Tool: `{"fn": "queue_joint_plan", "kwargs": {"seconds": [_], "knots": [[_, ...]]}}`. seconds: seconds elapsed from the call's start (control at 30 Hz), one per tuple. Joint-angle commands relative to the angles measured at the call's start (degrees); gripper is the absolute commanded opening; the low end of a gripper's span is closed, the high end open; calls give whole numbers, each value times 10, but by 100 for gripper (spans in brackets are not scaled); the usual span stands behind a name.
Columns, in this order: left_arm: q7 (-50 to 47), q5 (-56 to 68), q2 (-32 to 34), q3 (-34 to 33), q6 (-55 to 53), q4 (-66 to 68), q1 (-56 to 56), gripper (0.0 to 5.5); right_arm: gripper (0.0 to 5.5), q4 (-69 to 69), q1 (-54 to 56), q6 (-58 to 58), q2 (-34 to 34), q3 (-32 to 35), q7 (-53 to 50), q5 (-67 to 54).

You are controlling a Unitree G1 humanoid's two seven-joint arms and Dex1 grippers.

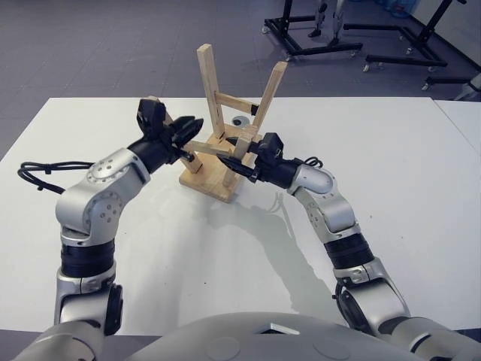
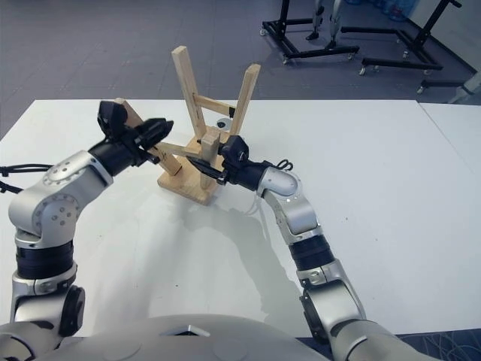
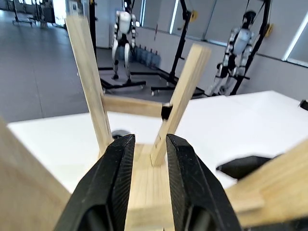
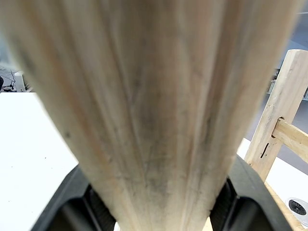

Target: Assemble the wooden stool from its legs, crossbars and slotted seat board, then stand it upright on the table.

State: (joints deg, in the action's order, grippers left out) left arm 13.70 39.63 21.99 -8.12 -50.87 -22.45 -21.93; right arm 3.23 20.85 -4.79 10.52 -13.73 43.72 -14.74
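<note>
The wooden stool lies upside down on the white table, resting on its seat board (image 1: 209,183). Two far legs (image 1: 211,84) rise from the board, joined by a crossbar (image 1: 234,103). My left gripper (image 1: 192,128) comes in from the left and is partly closed, holding nothing, beside the slanted near-left leg (image 1: 191,160). From the right, my right gripper (image 1: 244,163) is shut on the near-right leg (image 4: 154,96), which leans over the board's front corner. A second low bar (image 1: 212,148) runs between the two near legs.
A small round grey part (image 1: 240,120) lies on the table just behind the stool. A black cable (image 1: 39,177) loops out from my left arm. Wheeled black racks (image 1: 323,45) stand on the floor beyond the table (image 1: 391,165).
</note>
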Motion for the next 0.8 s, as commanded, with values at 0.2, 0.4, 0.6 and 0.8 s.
{"fn": "queue_joint_plan", "kwargs": {"seconds": [0.2,0.4,0.6,0.8], "knots": [[-59,61,-11,-17,-86,-102,19,117,207,1,7,-2,0,-4,3,8],[-19,-37,-6,70,8,-69,175,117,207,-6,6,5,0,-18,-1,25],[-9,-67,-18,79,57,-35,182,117,207,-17,-14,22,-11,-22,-11,21],[-10,-58,-20,55,50,-38,163,117,207,-10,-44,48,-17,-7,-19,8]]}}
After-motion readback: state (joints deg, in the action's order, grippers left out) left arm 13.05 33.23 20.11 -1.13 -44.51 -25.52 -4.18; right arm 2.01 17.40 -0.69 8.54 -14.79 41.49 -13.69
